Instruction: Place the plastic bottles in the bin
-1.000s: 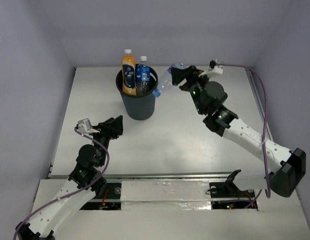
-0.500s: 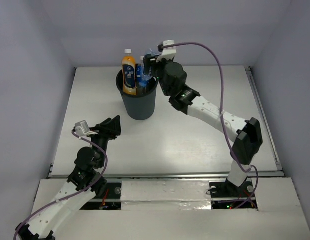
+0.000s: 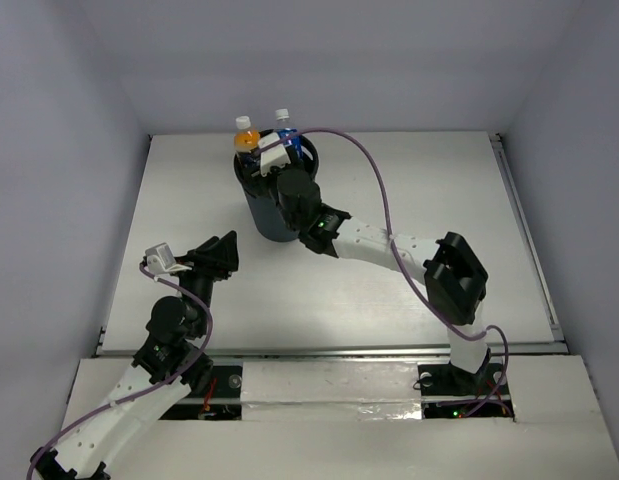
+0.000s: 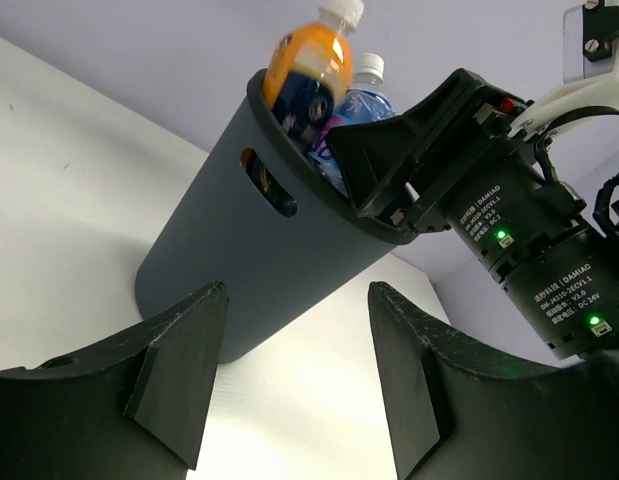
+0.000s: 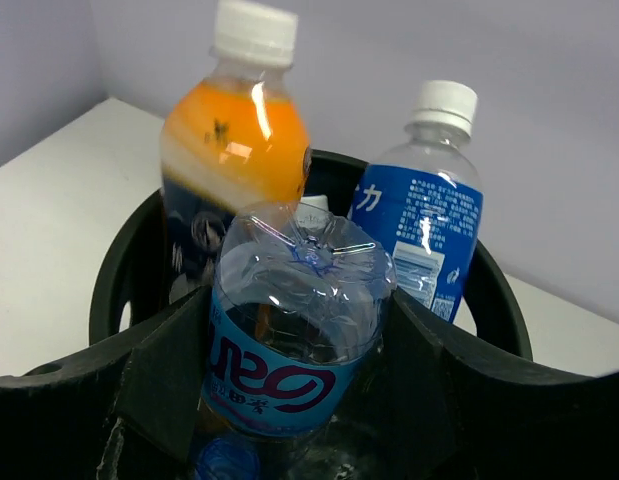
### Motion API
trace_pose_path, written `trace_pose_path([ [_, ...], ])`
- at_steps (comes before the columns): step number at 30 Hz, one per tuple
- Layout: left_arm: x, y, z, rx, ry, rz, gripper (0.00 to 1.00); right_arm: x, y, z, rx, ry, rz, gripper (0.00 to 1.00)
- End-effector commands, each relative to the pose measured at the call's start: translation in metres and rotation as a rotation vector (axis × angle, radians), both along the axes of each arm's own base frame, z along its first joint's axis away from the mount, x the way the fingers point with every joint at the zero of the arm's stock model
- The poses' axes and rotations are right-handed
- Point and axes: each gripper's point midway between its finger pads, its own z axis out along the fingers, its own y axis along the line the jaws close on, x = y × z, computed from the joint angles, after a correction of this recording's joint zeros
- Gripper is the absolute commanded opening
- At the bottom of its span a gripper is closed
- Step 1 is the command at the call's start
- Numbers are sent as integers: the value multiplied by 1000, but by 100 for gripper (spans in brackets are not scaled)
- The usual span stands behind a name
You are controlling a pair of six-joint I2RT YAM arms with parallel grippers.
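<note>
The black bin [image 3: 272, 212] stands at the back middle of the table. An orange-filled bottle [image 3: 246, 137] and a blue-labelled bottle [image 3: 286, 134] with white caps stick up out of it. My right gripper [image 3: 273, 168] is over the bin's mouth, shut on a clear blue-labelled bottle [image 5: 289, 290]. That bottle is base up, its blue cap end down inside the bin [image 5: 501, 300]. The orange bottle [image 5: 234, 150] and the blue-labelled one [image 5: 421, 215] stand just behind it. My left gripper [image 3: 223, 256] is open and empty, in the air to the bin's front left.
The white table [image 3: 389, 170] has walls at the back and both sides. A metal rail [image 3: 329, 352] runs along the near edge. The right arm [image 3: 389, 245] stretches across the middle from its base at the lower right.
My right arm has swung left with the clear bottle from beside the bin's right rim to over its mouth, and has lowered it. The standing bottles shifted slightly left. The left arm barely moved.
</note>
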Motion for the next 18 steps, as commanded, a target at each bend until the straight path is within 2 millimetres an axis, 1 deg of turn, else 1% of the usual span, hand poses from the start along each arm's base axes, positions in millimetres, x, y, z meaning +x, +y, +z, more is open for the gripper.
trace_pose_path([
  [1, -1, 1, 6, -1, -21, 6, 55, 5, -17, 31, 76, -56, -69, 57],
  [2, -1, 2, 5, 2, -18, 8, 55, 5, -19, 35, 88, -57, -71, 67],
  [3, -1, 2, 6, -1, -22, 9, 55, 4, -18, 35, 87, -49, -66, 73],
  [5, -1, 3, 5, -2, -20, 10, 55, 1, -18, 51, 129, -47, -51, 88],
  [7, -2, 3, 6, -5, -24, 12, 55, -3, -16, 59, 160, -31, -26, 93],
  [8, -2, 3, 6, -4, -22, 12, 55, -5, -15, 69, 183, -35, -14, 95],
  [10, -2, 3, 6, -3, -21, 13, 55, -11, -13, 83, 223, -22, 23, 97],
  [12, -2, 4, 7, -4, -24, 14, 55, -19, -12, 101, 264, -17, 67, 97],
  [14, -2, 4, 6, -2, -21, 15, 56, -25, -12, 114, 311, -13, 94, 98],
  [15, -2, 4, 6, -3, -21, 17, 56, -28, -12, 118, 319, -4, 112, 98],
  [16, -2, 5, 6, -3, -20, 18, 57, -34, -17, 130, 355, -6, 123, 98],
  [17, -2, 5, 6, -2, -19, 20, 57, -38, -20, 136, 370, -8, 133, 98],
  [18, -2, 5, 6, -4, -21, 20, 58, -42, -22, 134, 370, -4, 147, 98],
])
